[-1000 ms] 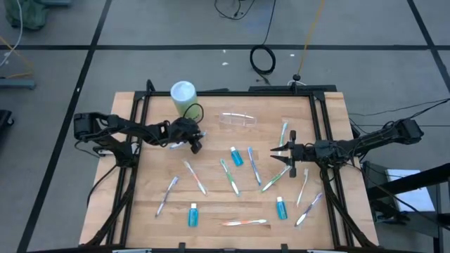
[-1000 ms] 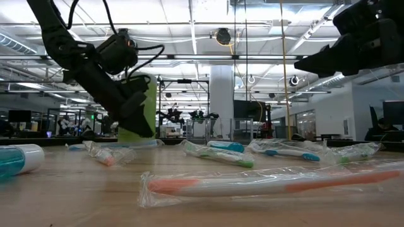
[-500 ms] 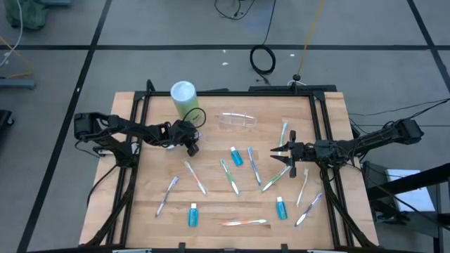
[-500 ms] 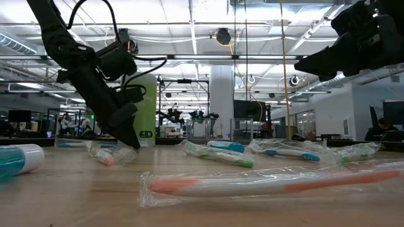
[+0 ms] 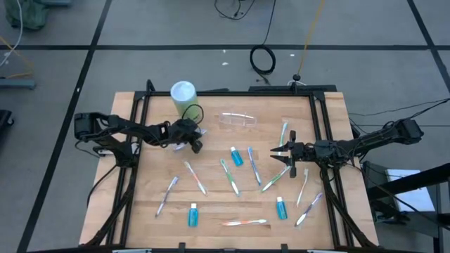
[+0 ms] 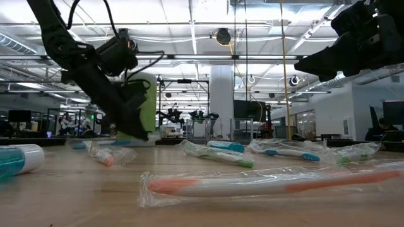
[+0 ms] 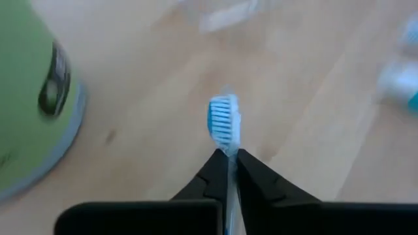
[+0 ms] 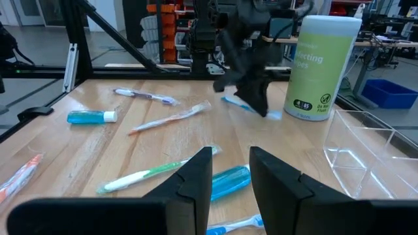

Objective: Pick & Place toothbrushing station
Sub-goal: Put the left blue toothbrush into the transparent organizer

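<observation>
Handle of the toothbrush (image 7: 224, 127) is hidden betw. the left gripper's (image 7: 230, 166) pinched fingers in left wrist view; only the bristle head is seen. The green canister (image 7: 32, 104) is cut off at that pic's edge, label blurred. In low view, the blue tube (image 6: 19, 160) is cropped by the frame. Far brushes can't be counted from there; possibly four. The clear plastic container (image 8: 362, 147) is partly out of frame in right wrist view.

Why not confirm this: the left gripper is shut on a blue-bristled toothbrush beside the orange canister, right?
Not quite: the canister is green, as the left wrist view shows. The rest holds: the left gripper is shut on a blue-bristled toothbrush beside it.
</observation>
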Controlling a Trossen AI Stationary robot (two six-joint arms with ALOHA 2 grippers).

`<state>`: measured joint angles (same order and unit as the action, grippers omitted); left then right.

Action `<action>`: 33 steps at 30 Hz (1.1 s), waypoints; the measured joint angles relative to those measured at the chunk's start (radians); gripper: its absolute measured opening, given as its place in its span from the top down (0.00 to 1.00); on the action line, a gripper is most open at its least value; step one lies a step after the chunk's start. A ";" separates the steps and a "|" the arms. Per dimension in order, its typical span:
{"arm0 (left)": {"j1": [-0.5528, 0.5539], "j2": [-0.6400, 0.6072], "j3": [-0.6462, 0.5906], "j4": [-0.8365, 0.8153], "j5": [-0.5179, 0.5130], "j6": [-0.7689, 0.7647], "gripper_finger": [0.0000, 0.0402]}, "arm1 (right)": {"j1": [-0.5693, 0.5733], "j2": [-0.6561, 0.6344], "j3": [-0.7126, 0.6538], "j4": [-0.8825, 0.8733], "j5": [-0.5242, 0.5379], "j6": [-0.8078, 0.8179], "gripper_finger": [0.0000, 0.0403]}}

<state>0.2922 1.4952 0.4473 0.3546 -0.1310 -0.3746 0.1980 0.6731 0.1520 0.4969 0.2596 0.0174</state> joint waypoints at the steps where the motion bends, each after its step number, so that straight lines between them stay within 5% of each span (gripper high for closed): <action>1: -0.007 0.000 0.000 0.054 0.000 -0.029 0.94 | 0.000 0.000 0.000 0.000 0.000 0.000 0.76; 8: -0.078 0.000 0.000 0.653 -0.070 -0.077 0.98 | 0.000 0.000 0.000 0.000 0.000 -0.002 0.76; 13: -0.137 0.000 0.032 1.016 -0.122 0.103 0.96 | 0.000 0.000 0.000 0.000 0.000 -0.002 0.76; 21: -0.205 0.102 0.319 0.939 -0.163 0.507 0.99 | 0.000 0.000 0.000 0.000 0.000 -0.002 0.76; 25: -0.178 0.245 0.455 0.870 -0.315 0.536 0.96 | 0.000 0.000 0.000 0.000 0.000 -0.002 0.76; 33: -0.089 0.505 0.576 0.964 -0.450 0.488 0.99 | 0.000 0.000 0.000 0.000 0.000 -0.002 0.76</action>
<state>0.2037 1.9999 1.0230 1.3187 -0.5814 0.1133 0.1978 0.6731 0.1520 0.4969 0.2596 0.0151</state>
